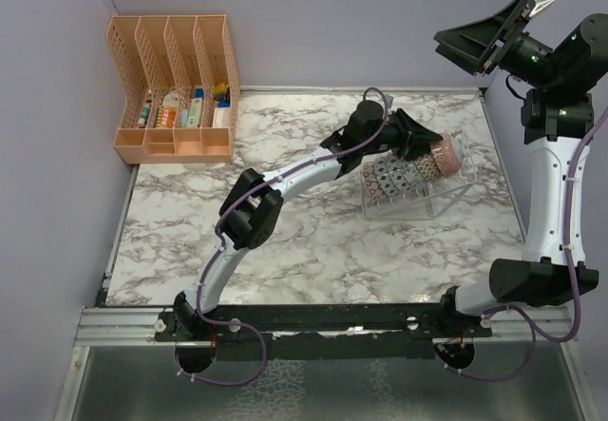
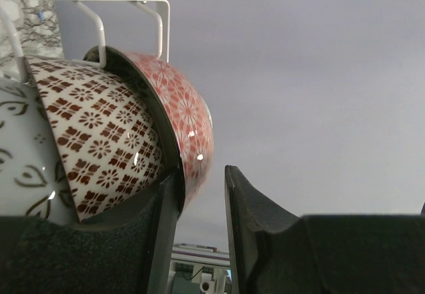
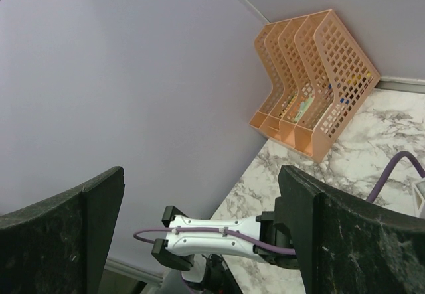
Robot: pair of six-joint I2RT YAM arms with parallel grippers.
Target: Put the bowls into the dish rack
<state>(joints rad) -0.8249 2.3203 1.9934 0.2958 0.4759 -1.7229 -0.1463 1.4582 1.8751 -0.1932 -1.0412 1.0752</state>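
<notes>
The red bowl [image 2: 189, 118] is glazed ceramic, glossy, with small bright glints. The brown-patterned bowl [image 2: 99, 135] at its nine o'clock shines the same way. The rack [image 2: 159, 22] at twelve o'clock is thin, smooth, pale wire. My left tool [image 2: 198, 201] has matt black, grainy pads [image 2: 265, 241]. The worktop [image 1: 313, 240] looks smooth and marbled. At its ten o'clock, the organiser [image 1: 176, 79] is matt orange perforated plastic.
</notes>
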